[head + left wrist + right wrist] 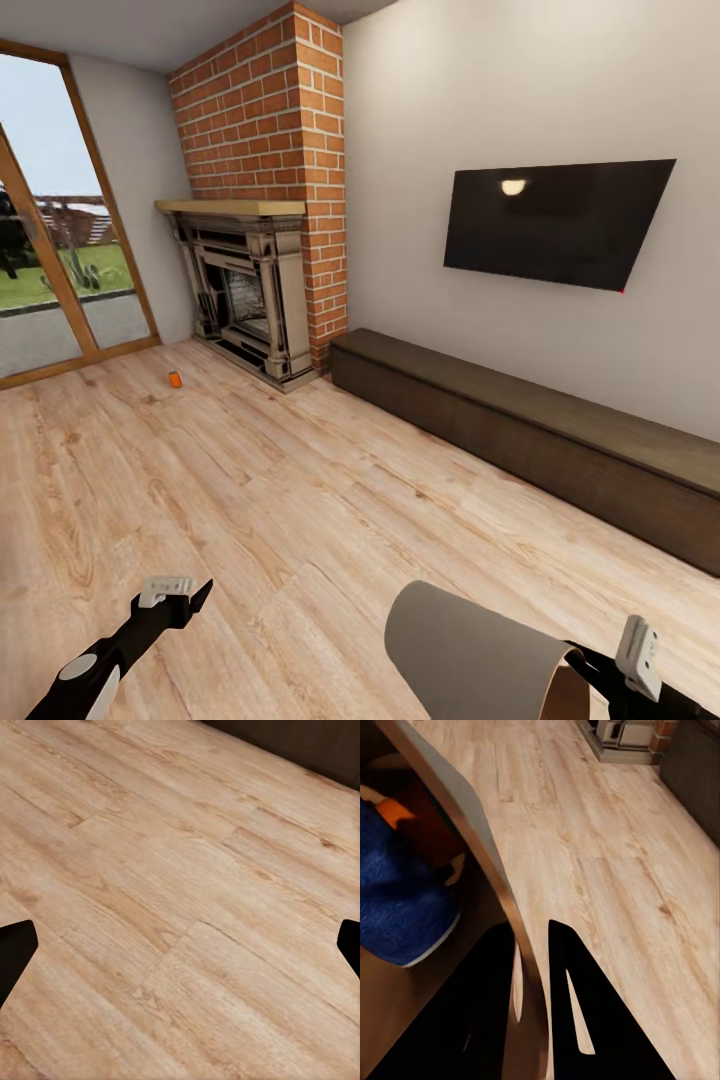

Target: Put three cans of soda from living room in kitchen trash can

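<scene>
Now the right gripper (pixel 534 967) pinches the rim of the tash can (pixel 470 650), with a blue can (pixel 397 900) and an orange can (pixel 424 821) inside. The left gripper (pixel 180 945) is wide open, empty. Next job, I think: roll to the last orange can (pixel 175 379), on the floor (pixel 300 500) near the fireplace (pixel 245 290).

Orange can (pixel 175 379) upright on floor; grey bin (pixel 470 650) tilted.
</scene>
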Controlling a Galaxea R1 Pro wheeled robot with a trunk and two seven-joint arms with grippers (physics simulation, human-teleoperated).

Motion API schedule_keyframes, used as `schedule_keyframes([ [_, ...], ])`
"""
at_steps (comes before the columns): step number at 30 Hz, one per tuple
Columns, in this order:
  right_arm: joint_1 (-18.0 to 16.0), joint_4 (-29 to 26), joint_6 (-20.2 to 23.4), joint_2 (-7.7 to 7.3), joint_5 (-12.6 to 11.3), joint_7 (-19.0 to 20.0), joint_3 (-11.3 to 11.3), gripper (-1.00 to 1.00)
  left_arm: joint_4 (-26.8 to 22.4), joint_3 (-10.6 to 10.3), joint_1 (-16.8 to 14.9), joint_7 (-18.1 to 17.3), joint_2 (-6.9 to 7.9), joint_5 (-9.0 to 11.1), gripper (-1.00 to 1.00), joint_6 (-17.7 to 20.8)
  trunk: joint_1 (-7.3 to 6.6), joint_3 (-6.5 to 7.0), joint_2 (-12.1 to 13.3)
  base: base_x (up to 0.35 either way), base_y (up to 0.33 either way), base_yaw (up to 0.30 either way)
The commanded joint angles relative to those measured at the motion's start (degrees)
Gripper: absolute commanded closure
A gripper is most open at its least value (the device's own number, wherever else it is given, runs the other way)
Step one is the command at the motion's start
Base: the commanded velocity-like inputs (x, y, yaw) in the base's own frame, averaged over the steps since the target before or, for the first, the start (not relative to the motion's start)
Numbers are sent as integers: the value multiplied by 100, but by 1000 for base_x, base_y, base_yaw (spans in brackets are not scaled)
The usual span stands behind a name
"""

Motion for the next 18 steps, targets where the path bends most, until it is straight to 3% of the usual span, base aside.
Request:
schedule_keyframes([
  [1,-3,-5,27,7,13,25,-14,100,1,0,0,1,0,0,-100,0,0,1,0,0,0,0],
  [12,-3,8,44,61,-53,-370,-20,100,0,-5,0,1,0,0,-100,-7,0,1,0,6,0,0],
  [15,-3,13,44,72,-70,-593,-11,100,0,-5,0,1,0,0,-100,-4,0,1,0,145,0,0],
  [16,-3,25,44,77,-70,-884,5,100,0,-5,0,1,0,0,-100,-2,0,1,0,252,0,0],
  [18,-3,49,44,80,-67,-1111,23,100,0,-3,0,1,0,0,-100,-1,0,1,0,287,0,0],
])
